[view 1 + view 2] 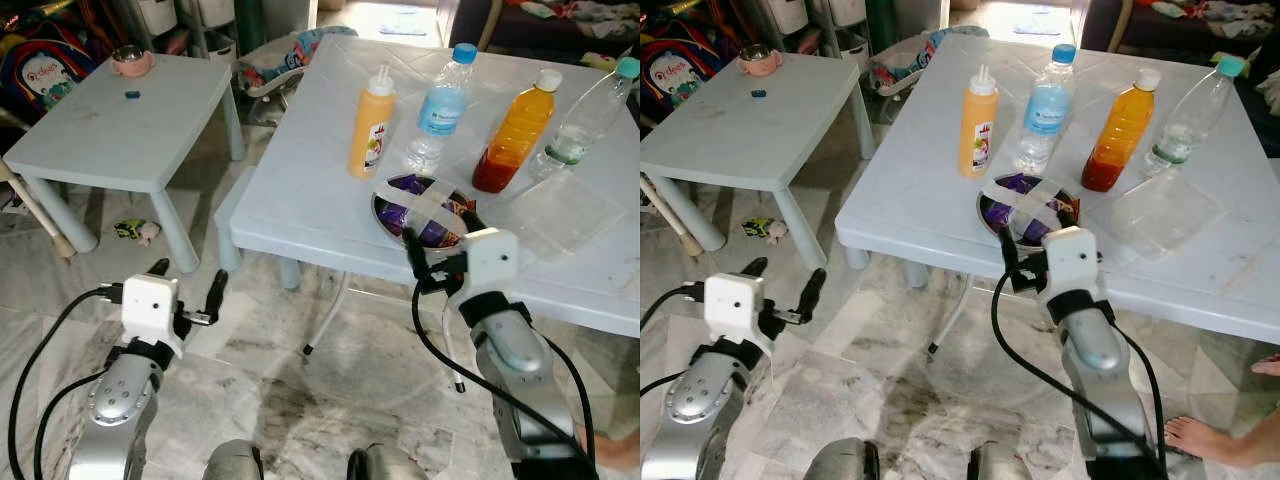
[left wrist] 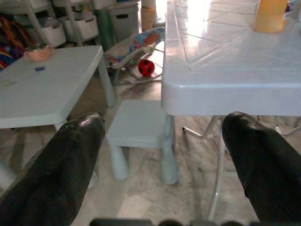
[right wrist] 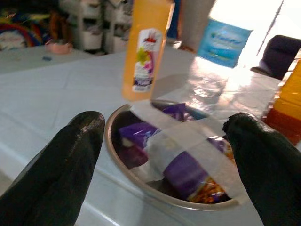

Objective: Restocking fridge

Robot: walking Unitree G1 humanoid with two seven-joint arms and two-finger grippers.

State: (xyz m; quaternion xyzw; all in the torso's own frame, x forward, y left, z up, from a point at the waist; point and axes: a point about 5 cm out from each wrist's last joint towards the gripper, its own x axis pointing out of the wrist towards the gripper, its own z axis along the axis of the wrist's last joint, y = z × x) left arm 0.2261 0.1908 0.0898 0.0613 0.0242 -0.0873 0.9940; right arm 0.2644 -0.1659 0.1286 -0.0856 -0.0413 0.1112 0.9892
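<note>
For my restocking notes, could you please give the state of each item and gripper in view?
Steel bowl: taped over, snacks inside.
Yellow squeeze bottle: upright, capped.
Blue-cap water bottle: upright, capped.
Orange juice bottle: upright, capped.
Right gripper: open, facing the bowl.
Left gripper: open, empty.

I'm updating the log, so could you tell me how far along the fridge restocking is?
Nothing looks stocked yet: the sauce bottle, water bottle, orange bottle, clear bottle and taped bowl all stand on the table. In hand: the right gripper, open, faces the bowl without touching it. The left gripper is open beside the table. Left: picking up and carrying every item.
</note>
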